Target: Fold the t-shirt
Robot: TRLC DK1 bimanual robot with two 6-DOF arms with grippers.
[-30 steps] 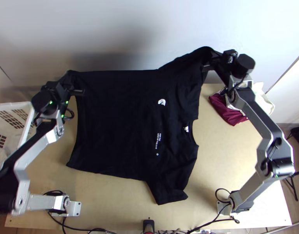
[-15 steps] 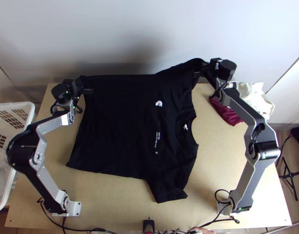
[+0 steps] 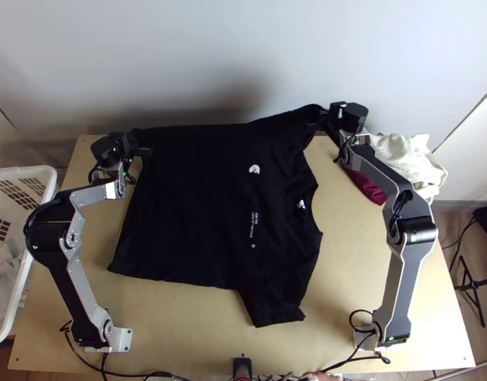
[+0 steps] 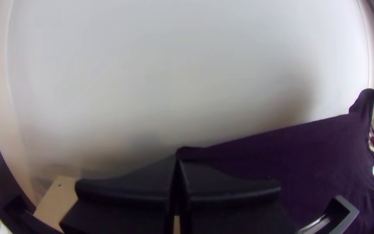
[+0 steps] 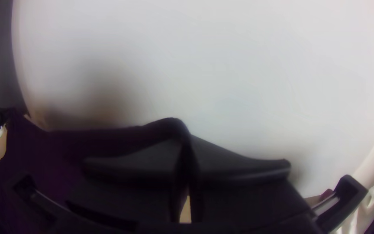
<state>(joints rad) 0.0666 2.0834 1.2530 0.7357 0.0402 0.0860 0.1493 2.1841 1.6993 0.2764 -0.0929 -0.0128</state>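
Two parts of the black T-shirt (image 3: 199,203) are gripped along its far side, while the rest is spread over the wooden desk (image 3: 357,286). The hem's far corner is pinched by the left gripper (image 4: 178,160), its jaws closed on the cloth; the far sleeve (image 3: 286,120) is pinched near its end by the right gripper (image 5: 187,138), whose jaws are likewise pressed together on fabric. Between them, the far edge is held up off the desk, close to the wall (image 3: 243,51). The neckline (image 3: 305,209) is turned toward the right arm, and the near sleeve (image 3: 275,311) is laid out flat toward the desk's near edge.

No fold can be seen in the body, so spreading the shirt flat is judged to be in hand: the raised side should be lowered onto the desk at the far side. The jersey looks light, limp and soft, unlikely to be damaged but easily creased. It is best held by the hem corner and sleeve end, with both carried level and the edge kept lightly taut. Should one side be led ahead, the cloth could be skewed; should the grip be too shallow, the sleeve could be slipped out.
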